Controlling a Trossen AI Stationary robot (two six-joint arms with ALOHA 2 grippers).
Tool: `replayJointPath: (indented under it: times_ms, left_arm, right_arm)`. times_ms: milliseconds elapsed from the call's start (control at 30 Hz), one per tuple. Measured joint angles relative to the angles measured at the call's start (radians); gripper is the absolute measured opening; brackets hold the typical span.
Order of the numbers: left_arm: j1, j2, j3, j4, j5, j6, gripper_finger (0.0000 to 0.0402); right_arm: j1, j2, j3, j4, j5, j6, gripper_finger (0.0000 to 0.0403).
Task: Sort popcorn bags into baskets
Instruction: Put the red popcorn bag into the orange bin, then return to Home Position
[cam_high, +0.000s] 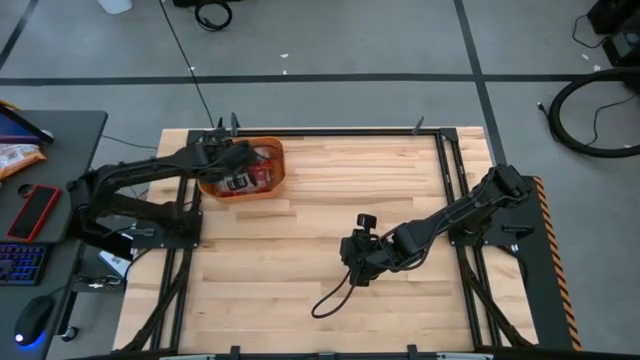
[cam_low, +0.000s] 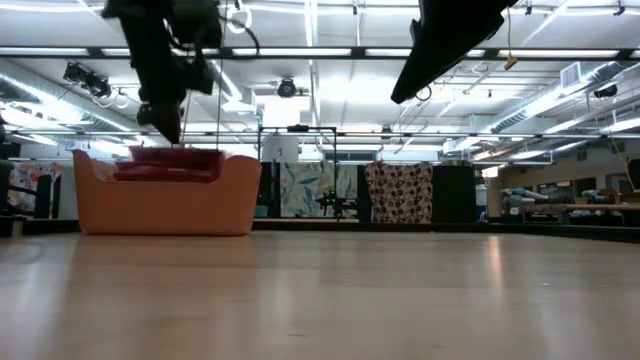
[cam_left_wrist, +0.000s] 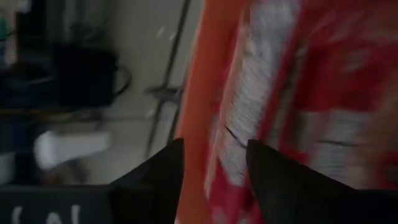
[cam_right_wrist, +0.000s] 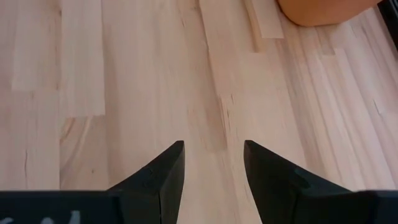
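The orange basket (cam_high: 268, 182) stands near the table's far left corner, and several red popcorn bags (cam_high: 256, 172) with white panels lie piled in it. In the low view the bags (cam_low: 170, 162) stick up above the basket's rim (cam_low: 165, 205). My left gripper (cam_left_wrist: 214, 149) hangs open just above the basket's rim (cam_left_wrist: 198, 93) and the bags (cam_left_wrist: 298, 93), holding nothing. My right gripper (cam_right_wrist: 214, 149) is open over bare wood near the table's middle (cam_high: 356, 258), and one corner of the basket (cam_right_wrist: 323, 9) shows far ahead of it.
A dark cable loop (cam_high: 335, 295) hangs above the wood near the right gripper. Black frame rails (cam_high: 445, 165) run along the table's sides. A side desk to the left holds an orange snack bag (cam_high: 18, 157), a red phone (cam_high: 35, 212) and a keyboard (cam_high: 20, 265).
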Motion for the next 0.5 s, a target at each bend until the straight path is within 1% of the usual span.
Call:
replayJointPath:
  times_ms: [133, 200, 300, 367, 400, 433, 500]
  left_arm:
    - [-0.024, -0.094, 0.0, 0.006, 0.122, -0.045, 0.0185]
    - [-0.035, -0.133, 0.0, 0.007, 0.208, -0.084, 0.0185]
    - [-0.053, -0.187, -0.001, 0.022, 0.426, -0.115, 0.0182]
    - [-0.079, -0.219, -0.02, 0.065, 0.574, -0.134, 0.0178]
    - [-0.098, -0.236, -0.037, 0.089, 0.629, -0.142, 0.0177]
    - [-0.119, -0.253, -0.058, 0.115, 0.661, -0.153, 0.0175]
    - [-0.168, -0.286, -0.106, 0.164, 0.68, -0.176, 0.0173]
  right_arm:
    - [0.002, 0.0, 0.0, -0.026, 0.015, 0.0, 0.017]
    - [0.002, 0.0, 0.0, -0.043, 0.031, 0.0, 0.017]
    - [0.004, 0.0, 0.0, -0.067, 0.048, 0.003, 0.017]
    - [0.01, 0.0, 0.0, -0.082, 0.05, 0.007, 0.017]
    - [0.013, 0.0, 0.0, -0.085, 0.059, 0.01, 0.017]
    - [0.018, 0.0, 0.0, -0.088, 0.067, 0.011, 0.017]
    - [0.027, 0.0, -0.009, -0.089, 0.093, 0.007, 0.017]
